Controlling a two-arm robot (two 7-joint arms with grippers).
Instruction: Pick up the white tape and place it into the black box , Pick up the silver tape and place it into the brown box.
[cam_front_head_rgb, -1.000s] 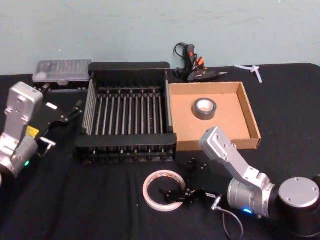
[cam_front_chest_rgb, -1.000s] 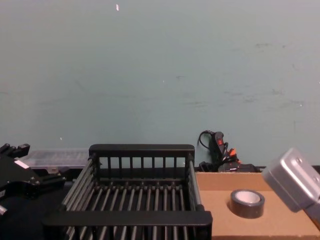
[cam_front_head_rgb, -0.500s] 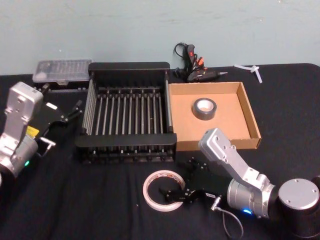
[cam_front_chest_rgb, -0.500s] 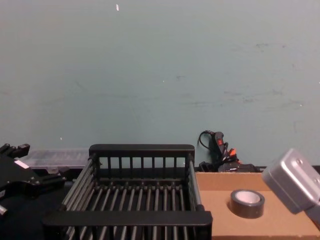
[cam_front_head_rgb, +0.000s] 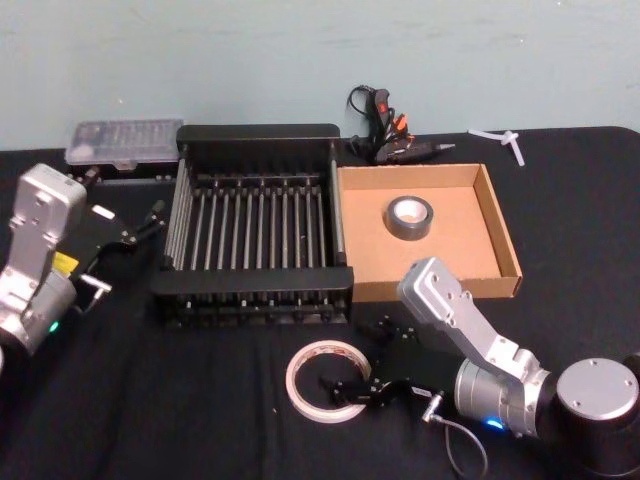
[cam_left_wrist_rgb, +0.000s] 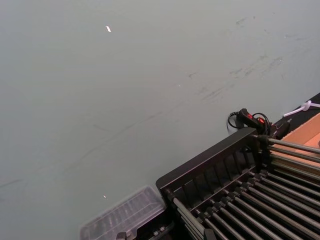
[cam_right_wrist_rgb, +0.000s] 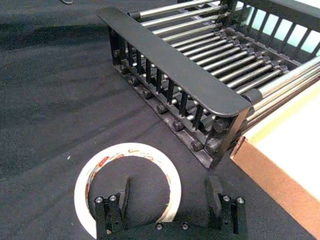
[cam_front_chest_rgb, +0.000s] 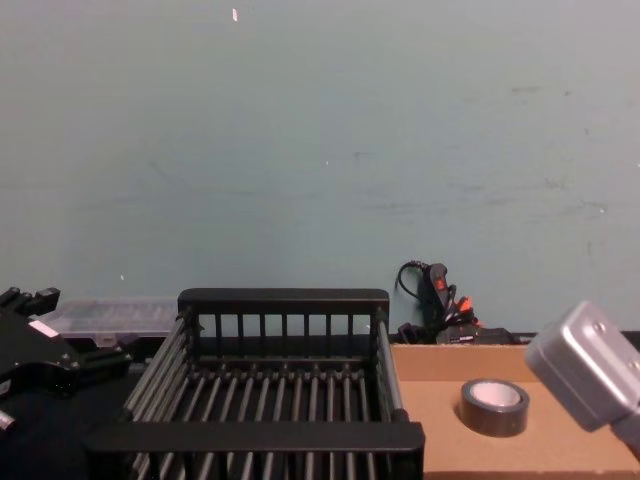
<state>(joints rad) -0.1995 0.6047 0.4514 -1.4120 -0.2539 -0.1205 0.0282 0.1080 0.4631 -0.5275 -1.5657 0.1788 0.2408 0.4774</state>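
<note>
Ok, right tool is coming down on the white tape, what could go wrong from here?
1. The right tool is open with one finger inside the white tape and one outside its right edge; the roll lies flat on the black cloth, so the fingers may scrape or slide it instead of gripping.
2. The black box has a solid rim close by; a low carry could clip it.
3. The slatted floor might let the thin roll tilt or wedge.

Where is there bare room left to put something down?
The black box has its whole slatted floor free. The brown box is bare around the silver tape. It is crowded at the white tape, under the right gripper.
</note>
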